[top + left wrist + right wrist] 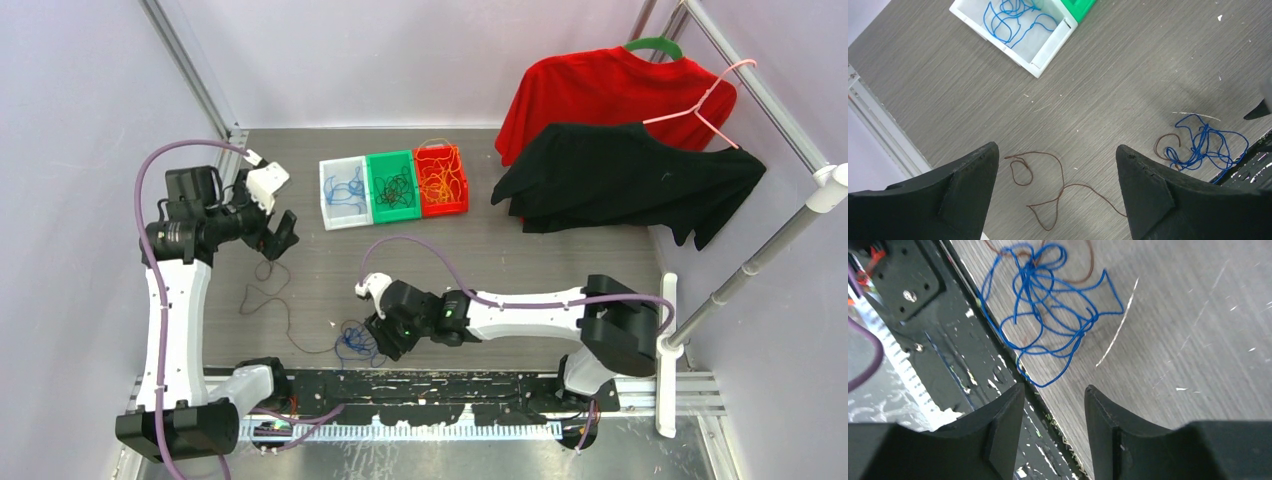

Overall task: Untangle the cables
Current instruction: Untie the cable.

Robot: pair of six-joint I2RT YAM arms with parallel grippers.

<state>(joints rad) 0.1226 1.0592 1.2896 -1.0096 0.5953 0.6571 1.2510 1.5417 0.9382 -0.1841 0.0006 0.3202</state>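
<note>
- left gripper (pixel 1055 150) is gaping wide, empty, hovering above the brown cable (pixel 1063 179);
- right gripper (pixel 1054 387) is standing partly open, empty; its arm is stretching leftward by the blue cable (pixel 1040 305), lower centre

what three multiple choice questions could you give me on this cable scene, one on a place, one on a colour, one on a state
1. Where on the table is the loose blue tangle?
A far left corner
B near edge, by the right claw
C far right corner

2. What colour are the cables in the white bin?
A orange
B blue
C pink

3. How is the left claw?
A shut on a cable
B shut on nothing
C open, holding nothing

Answers:
1 B, the tangle lies just ahead of the right claw at the table's near edge.
2 B, only blue loops lie in it.
3 C, it stands wide apart, and the brown cable lies flat on the table below.
</note>
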